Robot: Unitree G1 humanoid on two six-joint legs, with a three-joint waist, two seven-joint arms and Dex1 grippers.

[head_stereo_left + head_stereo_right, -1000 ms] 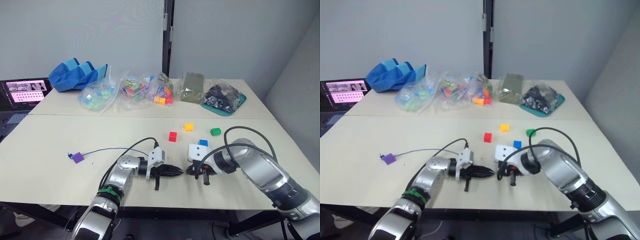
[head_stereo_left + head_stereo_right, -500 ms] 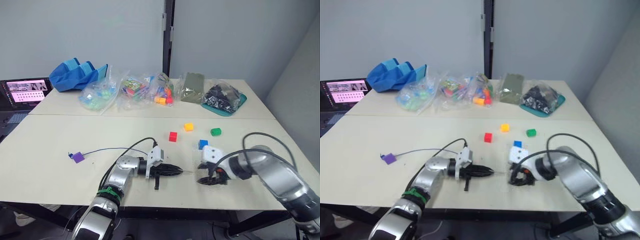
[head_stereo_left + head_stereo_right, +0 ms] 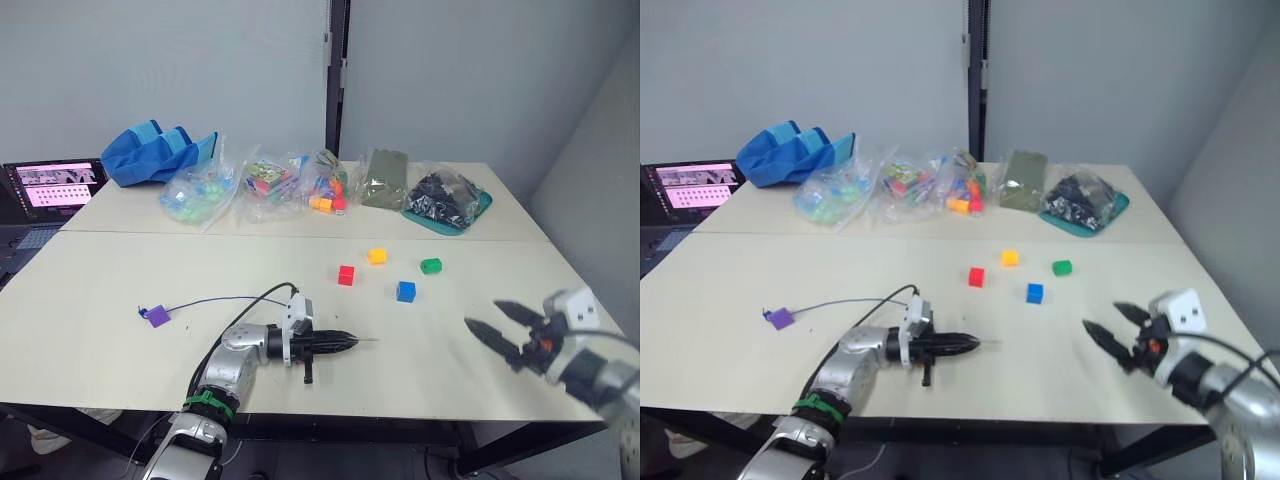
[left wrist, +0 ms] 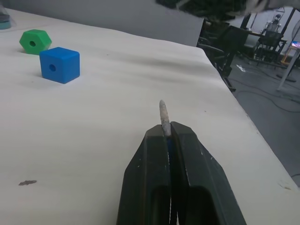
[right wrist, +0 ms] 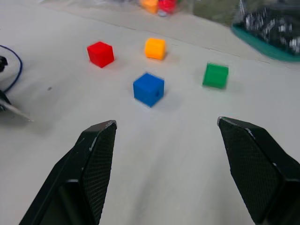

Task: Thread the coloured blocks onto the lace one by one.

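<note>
Right now I am pinching the lace [image 3: 215,299] in my left gripper [image 3: 345,341] — fingers clamped on it just behind the pale tip [image 4: 163,112], low over the table [image 3: 120,340]. My right gripper [image 3: 497,328] is hanging near the table's right edge, fingers wide apart. Beyond are lying the blue [image 3: 405,291], red [image 3: 346,275], orange [image 3: 376,255] and green [image 3: 431,265] blocks — the purple piece [image 3: 154,316] is sitting at the lace's far end.

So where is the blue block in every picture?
Left eye view: blue block, mid-table.
Right eye view, mid-table.
Left wrist view, beyond the lace tip.
Right wrist view, between the open fingers.
Shared landmark: the green block beside it.
</note>
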